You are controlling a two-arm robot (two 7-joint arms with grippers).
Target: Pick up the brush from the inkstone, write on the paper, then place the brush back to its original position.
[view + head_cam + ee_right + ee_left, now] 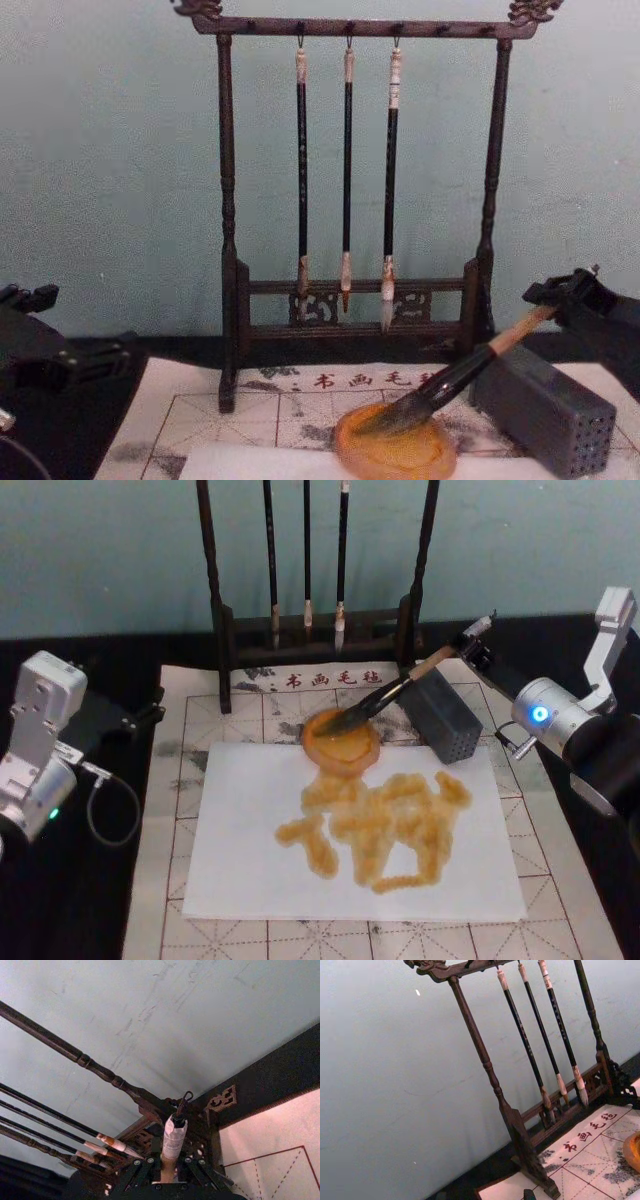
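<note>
At the far left, the left gripper (140, 718) is parked over the dark worktop (70, 910), just off the left edge of the beige grid-lined mat (190, 705); it is open. In the chest view it (85, 358) is seen low at the left edge, apart from every task item.

At the back of the mat a dark wooden rack (212, 580) is stood, with three thin black-shafted brushes (347, 170) hung from its top bar.

The paper (240, 870) is laid flat on the mat in front of the rack and is marked with thick orange-amber strokes (385, 825) across its middle and right part.

At the paper's far edge the inkstone (342, 742) is set, overlapping the sheet. The brush (392, 690) is tilted, its dark bristles rested on the inkstone and its pale handle raised toward the right. In the chest view the bristles are seen touching the dish (395, 448).

Just right of the inkstone a grey perforated block (447, 720) is placed, passed over by the brush handle.

The right gripper (468, 646) is closed on the upper end of the brush handle; in the right wrist view the white end cap is seen sticking out beyond its fingers.
</note>
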